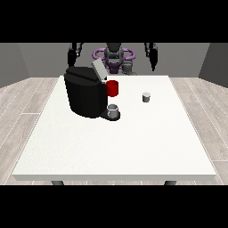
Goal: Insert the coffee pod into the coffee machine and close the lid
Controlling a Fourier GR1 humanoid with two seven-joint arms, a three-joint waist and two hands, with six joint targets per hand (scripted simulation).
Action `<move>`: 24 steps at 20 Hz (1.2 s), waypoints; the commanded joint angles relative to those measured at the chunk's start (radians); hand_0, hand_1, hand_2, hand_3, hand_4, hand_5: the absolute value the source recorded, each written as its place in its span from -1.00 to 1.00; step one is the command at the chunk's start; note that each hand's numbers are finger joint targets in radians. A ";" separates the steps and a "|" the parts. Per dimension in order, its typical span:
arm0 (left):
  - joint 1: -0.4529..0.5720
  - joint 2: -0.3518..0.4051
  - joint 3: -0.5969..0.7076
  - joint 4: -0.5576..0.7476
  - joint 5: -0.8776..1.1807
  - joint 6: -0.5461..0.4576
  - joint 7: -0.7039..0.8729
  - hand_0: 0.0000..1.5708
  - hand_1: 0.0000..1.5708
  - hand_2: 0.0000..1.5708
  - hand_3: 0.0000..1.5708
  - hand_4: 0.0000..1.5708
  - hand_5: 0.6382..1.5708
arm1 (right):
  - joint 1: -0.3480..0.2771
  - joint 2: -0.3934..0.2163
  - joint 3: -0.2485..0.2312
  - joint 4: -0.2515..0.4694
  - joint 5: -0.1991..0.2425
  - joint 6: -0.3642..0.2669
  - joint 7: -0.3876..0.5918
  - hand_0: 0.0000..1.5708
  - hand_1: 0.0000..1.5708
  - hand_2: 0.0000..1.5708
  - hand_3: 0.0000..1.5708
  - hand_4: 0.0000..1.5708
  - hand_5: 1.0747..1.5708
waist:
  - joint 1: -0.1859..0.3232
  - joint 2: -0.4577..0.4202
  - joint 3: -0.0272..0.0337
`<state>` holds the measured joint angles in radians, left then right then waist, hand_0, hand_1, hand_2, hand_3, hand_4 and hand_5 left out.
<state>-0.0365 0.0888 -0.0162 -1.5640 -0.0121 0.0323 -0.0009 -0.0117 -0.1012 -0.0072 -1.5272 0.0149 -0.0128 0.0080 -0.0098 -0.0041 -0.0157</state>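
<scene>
On the table (111, 147), the coffee pod (146, 96) sits well apart from both raised hands.

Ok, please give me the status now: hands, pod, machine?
Both hands raised behind the table, holding nothing. Pod upright on table, untouched. Machine lid open. Nothing between pod and machine.

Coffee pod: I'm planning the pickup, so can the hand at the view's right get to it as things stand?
Probably yes: the coffee pod stands alone on the table, on that hand's side, apart from the coffee machine.
</scene>
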 commanded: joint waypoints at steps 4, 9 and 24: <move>-0.002 0.156 -0.030 0.033 -0.087 -0.133 -0.076 -1.00 -1.00 -1.00 -1.00 -1.00 1.00 | -0.020 0.013 0.003 -0.004 -0.010 0.007 0.008 -1.00 -1.00 -1.00 -1.00 -1.00 1.00 | -0.004 0.004 0.0156; -0.091 0.344 0.022 0.141 -0.184 -0.193 -0.115 -1.00 -1.00 -1.00 -1.00 -1.00 1.00 | -0.039 0.020 0.024 -0.042 0.110 -0.095 -0.069 -1.00 -1.00 -1.00 -1.00 -1.00 1.00 | -0.102 0.093 0.0149; -0.371 0.437 0.042 0.538 -0.355 -0.205 -0.180 -1.00 -1.00 -1.00 -1.00 -1.00 1.00 | -0.172 0.093 0.088 -0.094 0.146 -0.129 -0.019 -1.00 -1.00 -1.00 -1.00 -1.00 1.00 | -0.199 0.293 0.0149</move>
<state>-0.3798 0.5238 0.0355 -1.1169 -0.3071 -0.2089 -0.0982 -0.1465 -0.0260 0.0889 -1.6066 0.1817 -0.1395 -0.0113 -0.1974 0.2243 -0.0003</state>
